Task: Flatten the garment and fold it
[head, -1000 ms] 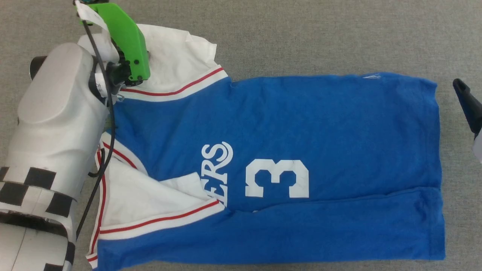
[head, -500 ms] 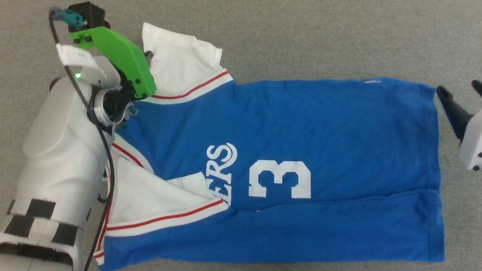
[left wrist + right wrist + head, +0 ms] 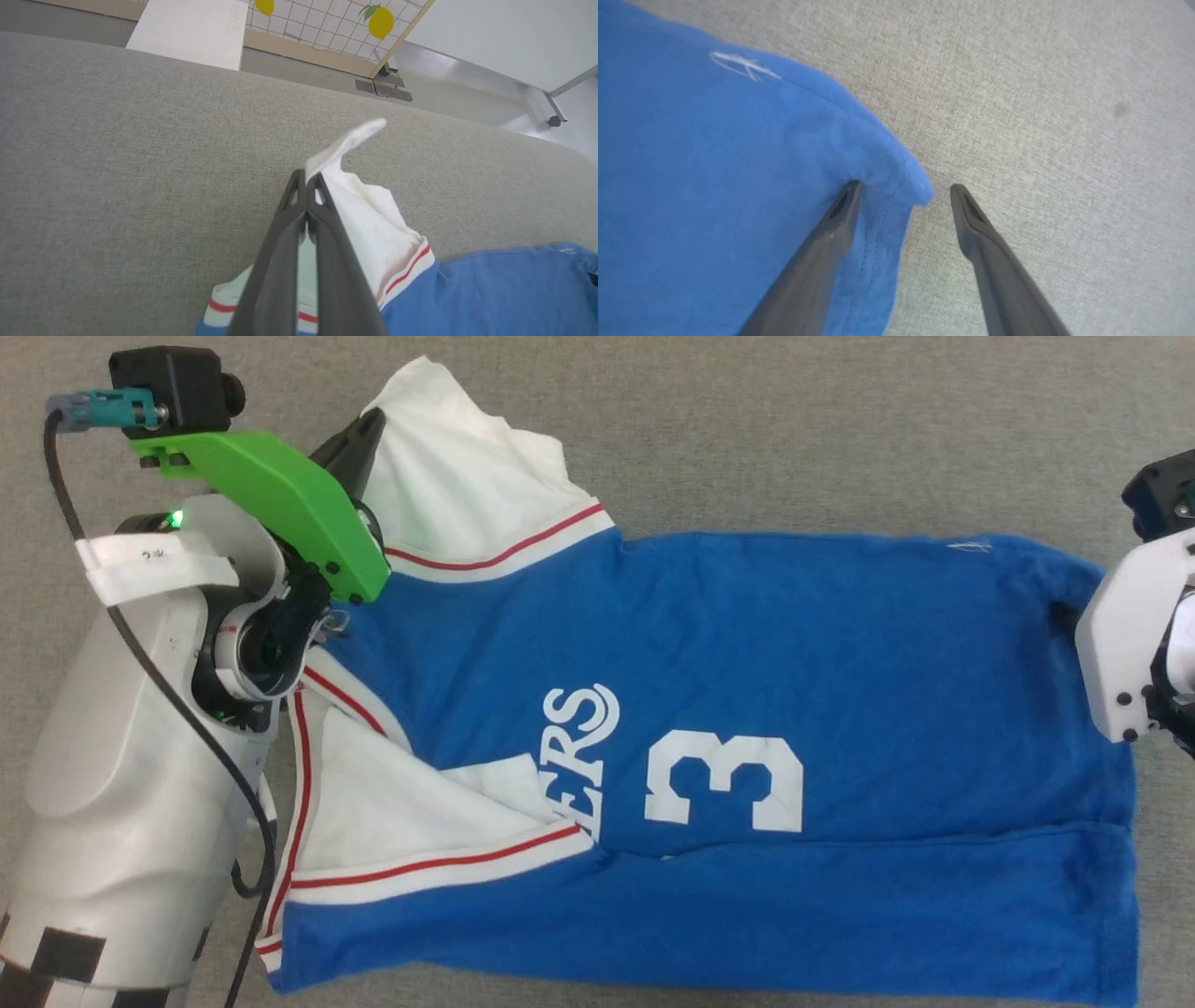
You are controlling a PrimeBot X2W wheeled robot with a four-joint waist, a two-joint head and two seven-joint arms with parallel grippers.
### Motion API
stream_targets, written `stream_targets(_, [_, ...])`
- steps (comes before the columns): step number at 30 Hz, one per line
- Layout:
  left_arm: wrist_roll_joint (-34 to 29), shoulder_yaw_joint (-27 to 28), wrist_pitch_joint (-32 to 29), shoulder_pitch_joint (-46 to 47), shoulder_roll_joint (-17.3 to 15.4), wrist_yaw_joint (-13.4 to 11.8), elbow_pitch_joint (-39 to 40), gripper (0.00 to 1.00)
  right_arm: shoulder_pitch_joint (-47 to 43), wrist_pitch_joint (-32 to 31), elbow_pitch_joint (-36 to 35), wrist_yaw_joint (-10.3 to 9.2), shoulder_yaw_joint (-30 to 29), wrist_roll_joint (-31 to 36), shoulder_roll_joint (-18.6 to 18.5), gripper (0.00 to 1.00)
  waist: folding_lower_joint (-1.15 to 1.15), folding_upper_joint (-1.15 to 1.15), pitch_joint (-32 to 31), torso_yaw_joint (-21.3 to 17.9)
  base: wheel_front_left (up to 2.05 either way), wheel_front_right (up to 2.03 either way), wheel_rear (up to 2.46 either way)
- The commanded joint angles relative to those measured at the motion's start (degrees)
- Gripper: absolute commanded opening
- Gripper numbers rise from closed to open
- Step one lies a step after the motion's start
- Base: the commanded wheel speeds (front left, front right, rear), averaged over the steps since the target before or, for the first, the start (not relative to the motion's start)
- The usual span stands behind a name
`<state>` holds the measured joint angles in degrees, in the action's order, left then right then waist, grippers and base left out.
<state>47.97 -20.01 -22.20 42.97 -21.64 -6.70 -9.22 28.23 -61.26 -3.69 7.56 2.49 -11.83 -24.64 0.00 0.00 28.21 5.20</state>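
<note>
The garment (image 3: 747,644), a royal-blue jersey with white "ERS" and a 3, lies spread on the grey table, its lower strip folded over. The far white sleeve (image 3: 448,495) with red trim is pulled up into a peak. My left gripper (image 3: 362,434) is shut on that sleeve; in the left wrist view the fingers (image 3: 299,219) pinch the white cloth (image 3: 364,224), whose tip curls up beyond them. My right gripper (image 3: 904,187) is open and straddles the blue hem corner (image 3: 896,172), one finger on the cloth, the other over the table. Its white housing (image 3: 1125,644) covers most of the fingers in the head view.
Grey fabric tabletop (image 3: 794,420) surrounds the jersey. The near white sleeve (image 3: 392,821) lies folded in over the chest. Past the table's far edge, the left wrist view shows a white board (image 3: 191,30), a grid panel with lemon prints (image 3: 327,28) and bare floor.
The left gripper has drawn the far white sleeve upward and outward into a peak. The right gripper has come in from the right edge onto the hem corner. The head camera has shifted slightly.
</note>
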Motion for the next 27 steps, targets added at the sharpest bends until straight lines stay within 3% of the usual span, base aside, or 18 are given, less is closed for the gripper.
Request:
stream_targets(1, [-0.1, 0.2, -0.1, -1.2, -0.4, -0.5, 1.3, 0.0, 0.9, -0.1, 1.2, -0.08, 0.9, 0.4, -0.5, 1.0, 0.0, 0.0, 0.8, 0.9, 0.0, 0.0, 0.0])
stream_targets(3, [-0.1, 0.3, -0.2, -2.0, -0.7, -0.9, 2.9, 0.0, 1.3, -0.4, 2.8, -0.08, 2.4, 0.4, -1.2, 1.0, 0.0, 0.0, 0.9, 1.0, 0.0, 0.0, 0.0])
stream_targets(4, [-0.1, 0.5, 0.0, -2.4, -0.9, -1.1, 3.7, 0.0, 1.4, -0.8, 3.7, -0.08, 2.6, 0.1, -1.4, 0.75, 0.0, 0.0, 0.9, 1.1, 0.0, 0.0, 0.0])
stream_targets(6, [0.1, 0.7, 0.2, -3.1, -1.0, -1.3, 4.7, 0.0, 1.6, -1.2, 4.5, -0.08, 3.0, -0.7, -1.4, 0.0, 0.0, 0.0, 0.5, 1.0, 0.0, 0.0, 0.0])
stream_targets(15, [4.0, 6.0, 4.9, -15.4, -2.4, -2.5, 15.5, 0.0, -3.2, 6.8, 2.4, -0.08, -1.6, -4.8, 0.4, 0.0, 0.0, 0.0, -9.7, 0.6, 0.0, 0.0, 0.0])
stream_targets(27, [8.9, 8.3, 6.8, -36.2, -1.5, -5.5, 23.2, 0.0, -16.2, 8.6, 1.7, -0.08, -5.5, -5.5, 4.1, 0.0, 0.0, 0.0, -17.0, 1.1, 0.0, 0.0, 0.0])
